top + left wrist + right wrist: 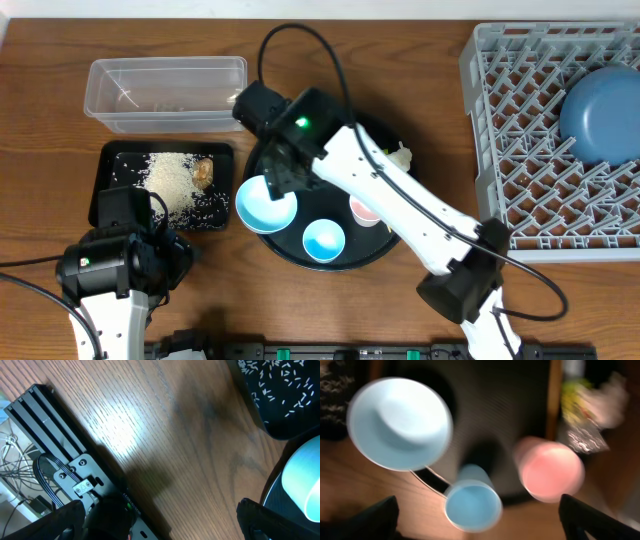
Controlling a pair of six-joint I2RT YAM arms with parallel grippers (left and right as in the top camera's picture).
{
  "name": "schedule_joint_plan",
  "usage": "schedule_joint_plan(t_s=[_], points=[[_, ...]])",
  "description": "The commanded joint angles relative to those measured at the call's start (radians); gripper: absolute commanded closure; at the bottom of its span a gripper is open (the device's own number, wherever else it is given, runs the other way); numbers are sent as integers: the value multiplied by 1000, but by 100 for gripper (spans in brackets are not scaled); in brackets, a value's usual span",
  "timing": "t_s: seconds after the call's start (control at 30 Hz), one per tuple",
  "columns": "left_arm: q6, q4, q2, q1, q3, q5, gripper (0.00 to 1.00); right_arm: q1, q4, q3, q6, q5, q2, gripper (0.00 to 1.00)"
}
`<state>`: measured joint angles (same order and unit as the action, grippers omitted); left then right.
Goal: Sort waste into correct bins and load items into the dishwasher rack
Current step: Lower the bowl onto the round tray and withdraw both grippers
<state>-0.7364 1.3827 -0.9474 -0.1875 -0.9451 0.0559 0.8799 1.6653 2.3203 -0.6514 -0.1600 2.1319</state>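
Wooden table [50, 120], clear tub [165, 125], black rectangular tray [170, 147], round black tray [290, 252], grey rack [520, 150].

A brown wooden bench [60, 40] with strong grain carries everything. A bright patch of glare [120, 425] lies on it in the left wrist view. A black rail [50, 425] runs along its edge, with tangled cables [15, 455] beyond it.

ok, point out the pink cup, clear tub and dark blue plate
pink cup [551, 472]: right wrist view, middle of its round top.
clear tub [165, 122]: overhead view, near side wall.
dark blue plate [600, 110]: overhead view, middle of its face.
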Motion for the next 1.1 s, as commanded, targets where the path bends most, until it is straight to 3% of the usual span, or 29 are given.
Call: schedule_joint_plan(t_s=[0.0, 0.3, 0.63, 0.87, 1.07], points=[[-2, 4, 1, -4, -20, 12, 2, -40, 34, 49, -35, -91, -79, 1], [-2, 4, 1, -4, -20, 12, 2, -158, 34, -23, 114, 52, -335, 1], [-2, 3, 1, -4, -20, 13, 2, -293, 32, -633, -17, -36, -824, 1], [-2, 4, 1, -4, -20, 13, 2, -368, 12, -852, -88, 11, -1035, 1], [-2, 3, 1, -4, -20, 13, 2, -369, -4, -982, -89, 38, -1103, 1]])
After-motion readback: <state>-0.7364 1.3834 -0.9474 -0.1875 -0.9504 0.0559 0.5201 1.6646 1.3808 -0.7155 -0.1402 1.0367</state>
